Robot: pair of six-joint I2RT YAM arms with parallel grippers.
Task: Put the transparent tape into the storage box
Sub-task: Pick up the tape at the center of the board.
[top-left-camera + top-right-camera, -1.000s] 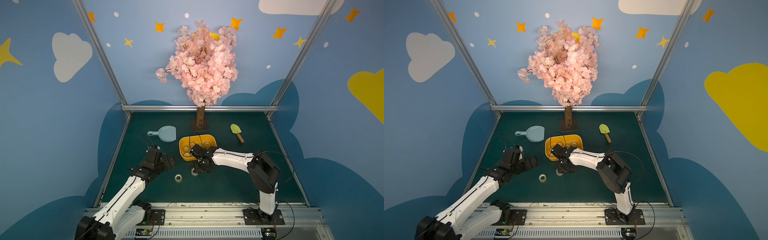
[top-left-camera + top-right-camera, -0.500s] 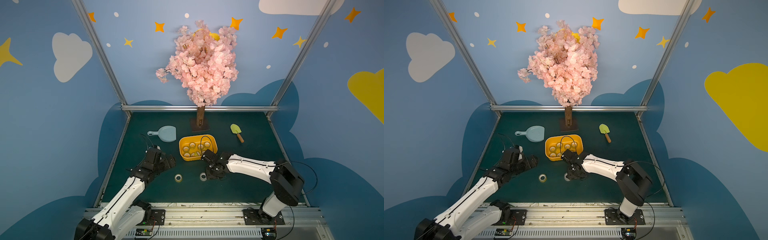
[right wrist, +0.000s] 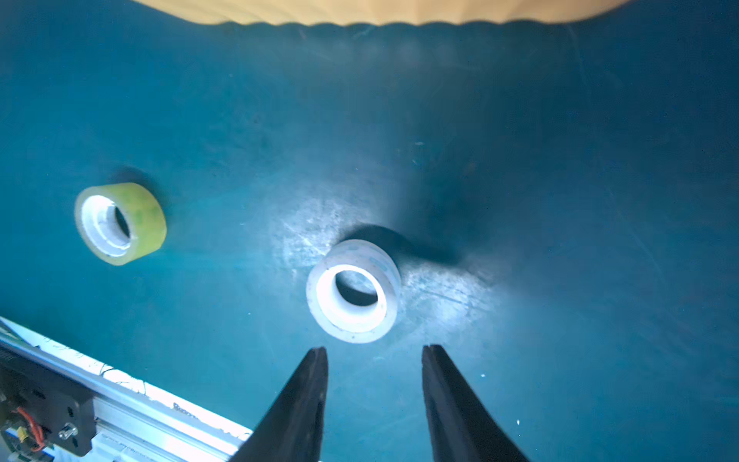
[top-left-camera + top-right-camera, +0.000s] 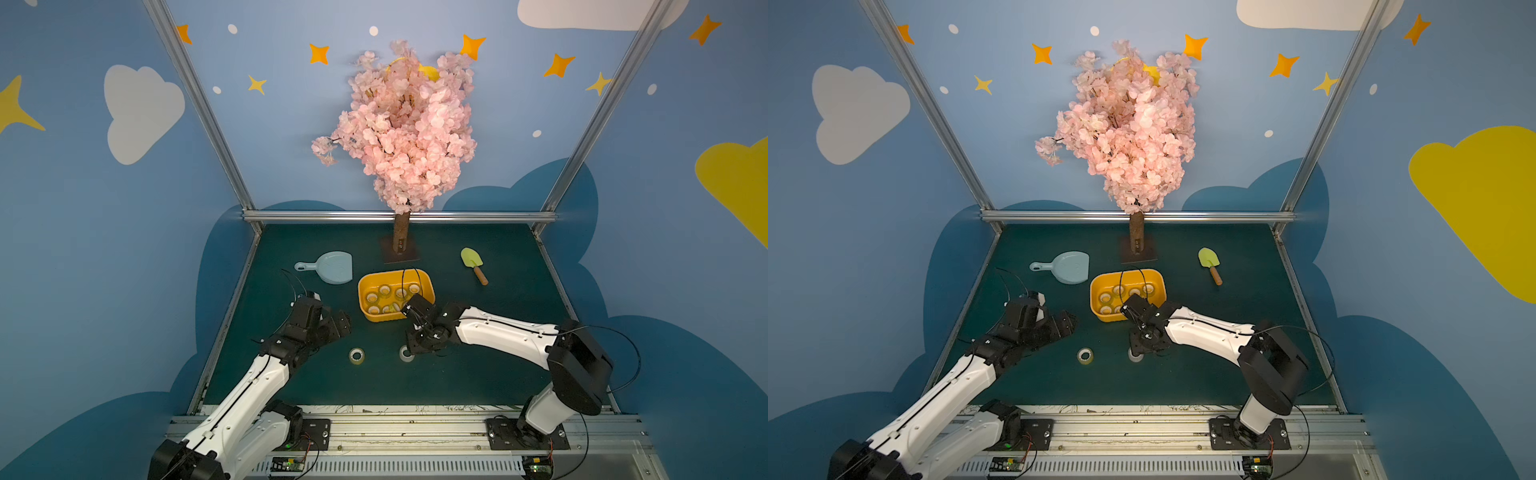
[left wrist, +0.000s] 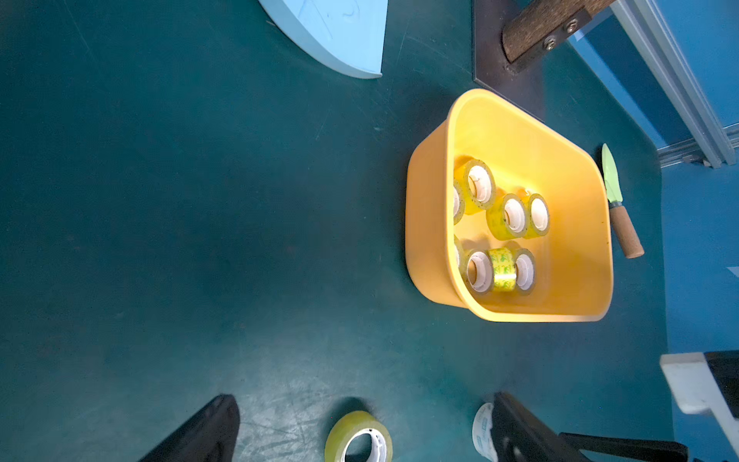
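My right gripper [image 3: 374, 352] hangs half open and empty at lower centre, the transparent tape roll [image 3: 354, 290] lying flat mid-frame just above it. Probably light, stiff and slick: I'd pinch one wall through the core.

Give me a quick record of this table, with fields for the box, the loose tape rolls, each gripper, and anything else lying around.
box: yellow, holds several rolls
loose rolls: two, lying flat on the mat outside the box, apart: yellow roll, white roll
right gripper: open, just short of the white roll, holding nothing
left gripper: open, empty, off to the side of the yellow roll
other: dustpan, trowel, tree
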